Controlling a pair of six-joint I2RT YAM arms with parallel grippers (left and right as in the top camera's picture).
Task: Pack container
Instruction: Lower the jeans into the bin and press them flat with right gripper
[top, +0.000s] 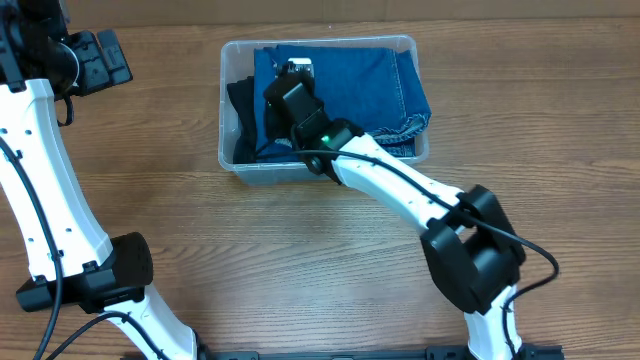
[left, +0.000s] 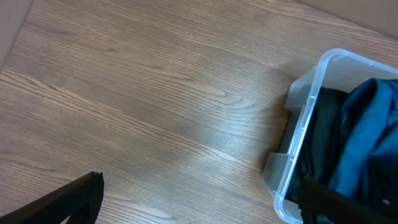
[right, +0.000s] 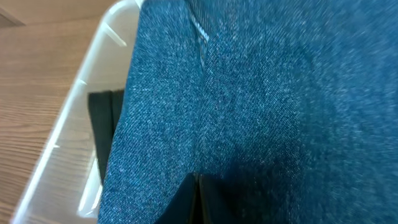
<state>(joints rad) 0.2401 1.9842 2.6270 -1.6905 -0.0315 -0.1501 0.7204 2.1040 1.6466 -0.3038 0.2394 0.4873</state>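
Observation:
The clear container (top: 320, 42) stands at the back middle of the table. It holds folded blue jeans (top: 370, 85) and a black garment (top: 243, 115) along its left wall. My right gripper (top: 297, 75) reaches into the container over the jeans. In the right wrist view its fingers (right: 198, 177) are pressed together with their tips against the denim (right: 261, 93), with the container rim (right: 68, 118) at the left. My left gripper (top: 100, 60) is open and empty, held high at the far left. Its view shows its fingers (left: 199, 186) wide apart and the container's corner (left: 311, 93).
The wooden table top (top: 300, 260) stretches in front of and to the left of the container. The right arm (top: 400, 185) crosses the table from the front right to the container. The left arm's white link (top: 45, 180) stands along the left edge.

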